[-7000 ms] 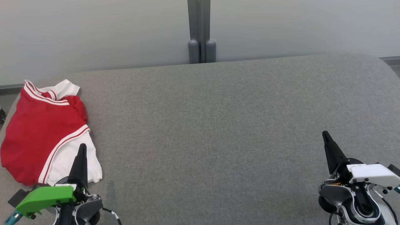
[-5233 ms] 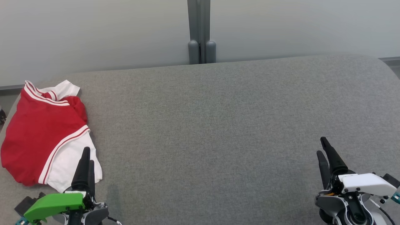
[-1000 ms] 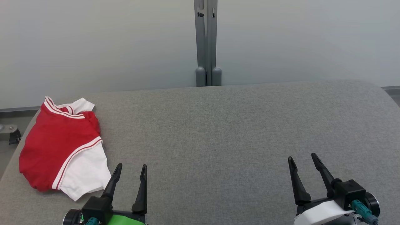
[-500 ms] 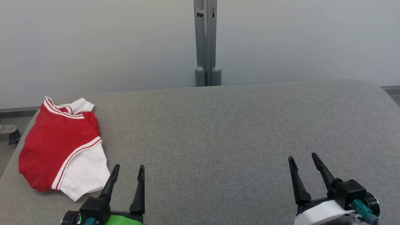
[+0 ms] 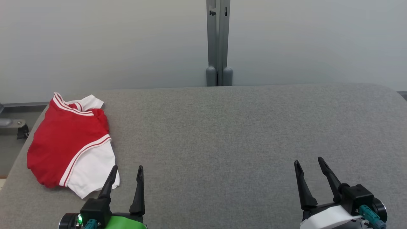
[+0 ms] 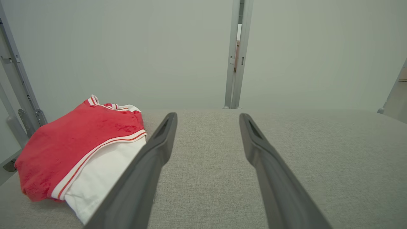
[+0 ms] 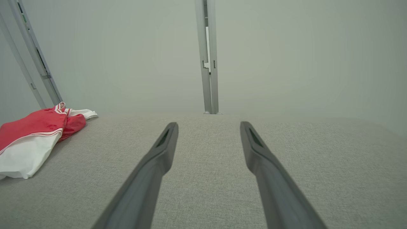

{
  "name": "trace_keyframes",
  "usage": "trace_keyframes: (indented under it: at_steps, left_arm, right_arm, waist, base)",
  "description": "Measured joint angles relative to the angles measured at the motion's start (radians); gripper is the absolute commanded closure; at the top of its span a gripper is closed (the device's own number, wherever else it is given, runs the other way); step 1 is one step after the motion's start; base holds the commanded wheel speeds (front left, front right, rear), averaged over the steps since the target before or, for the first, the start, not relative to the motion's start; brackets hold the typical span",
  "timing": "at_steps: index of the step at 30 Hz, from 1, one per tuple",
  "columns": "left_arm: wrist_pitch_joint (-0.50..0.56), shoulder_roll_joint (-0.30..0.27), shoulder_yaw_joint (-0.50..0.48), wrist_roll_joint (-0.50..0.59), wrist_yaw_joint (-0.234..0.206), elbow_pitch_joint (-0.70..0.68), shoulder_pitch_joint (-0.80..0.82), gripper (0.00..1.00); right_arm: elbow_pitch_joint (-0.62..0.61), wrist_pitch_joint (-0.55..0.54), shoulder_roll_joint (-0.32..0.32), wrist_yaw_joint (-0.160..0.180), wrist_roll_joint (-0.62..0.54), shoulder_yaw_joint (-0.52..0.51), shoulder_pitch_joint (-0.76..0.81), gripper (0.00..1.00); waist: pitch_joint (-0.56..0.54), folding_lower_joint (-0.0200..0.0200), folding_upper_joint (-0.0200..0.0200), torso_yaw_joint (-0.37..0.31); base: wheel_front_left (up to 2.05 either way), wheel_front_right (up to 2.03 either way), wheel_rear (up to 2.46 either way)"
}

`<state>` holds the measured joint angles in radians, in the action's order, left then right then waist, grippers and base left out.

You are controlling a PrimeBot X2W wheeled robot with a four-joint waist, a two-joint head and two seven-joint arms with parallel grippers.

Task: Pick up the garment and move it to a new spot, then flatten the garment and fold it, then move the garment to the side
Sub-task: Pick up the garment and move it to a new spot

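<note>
shirt (image 5: 68, 140) | red body, white sleeves, red-and-white striped seams | folded into a loose bundle, lying flat, not held | far left end of grey padded table (image 5: 241, 133)

Red garment (image 5: 65, 140) with white, red-striped sleeves; grey woven table (image 5: 238, 133); pale wall (image 5: 111, 41).

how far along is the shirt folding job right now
Done: nothing clearly; the garment lies in a rumpled bundle at the left end of the grey table, a white sleeve sticking out. In hand: nothing; the left claw and right claw are open and empty, the left one nearest the cloth. Left: likely all of it, picking up, flattening, folding, moving aside.
</note>
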<state>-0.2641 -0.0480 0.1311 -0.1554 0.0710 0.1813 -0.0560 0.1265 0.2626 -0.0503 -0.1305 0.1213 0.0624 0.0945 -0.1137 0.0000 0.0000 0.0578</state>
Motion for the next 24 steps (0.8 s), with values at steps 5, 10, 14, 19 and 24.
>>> trace_keyframes:
  at_steps: [5, 10, 14, 19, 24]
  left_arm:
    - [0.000, 0.000, -0.003, 0.013, -0.017, 0.000, 0.011, 0.00]
    - [0.000, 0.000, -0.016, 0.036, -0.039, 0.009, 0.024, 0.00]
    - [0.000, 0.000, -0.029, 0.040, -0.050, 0.014, 0.023, 0.00]
    - [0.000, 0.000, -0.043, 0.042, -0.057, 0.011, 0.016, 0.00]
    - [0.000, -0.001, -0.065, 0.046, -0.062, 0.004, 0.004, 0.00]
  right_arm:
    - [0.001, 0.000, 0.001, 0.000, 0.007, 0.012, 0.004, 0.00]
    - [0.002, 0.000, 0.001, 0.000, 0.009, 0.013, 0.007, 0.00]
    - [0.003, 0.000, 0.001, 0.000, 0.009, 0.016, 0.016, 0.00]
    - [0.004, 0.000, 0.001, 0.000, 0.010, 0.017, 0.019, 0.00]
    - [0.006, 0.000, 0.001, 0.000, 0.012, 0.021, 0.017, 0.00]
  waist:
    - [0.006, 0.0000, 0.0000, 0.040]
    - [0.016, 0.0000, 0.0000, 0.100]
    - [0.022, 0.0000, 0.0000, 0.155]
    - [0.026, 0.0000, 0.0000, 0.227]
    - [0.028, 0.0000, 0.0000, 0.302]
  base:
    - [0.00, 0.00, 0.00]
    - [0.00, 0.00, 0.00]
    - [0.00, 0.00, 0.00]
    - [0.00, 0.00, 0.00]
    - [0.00, 0.00, 0.00]
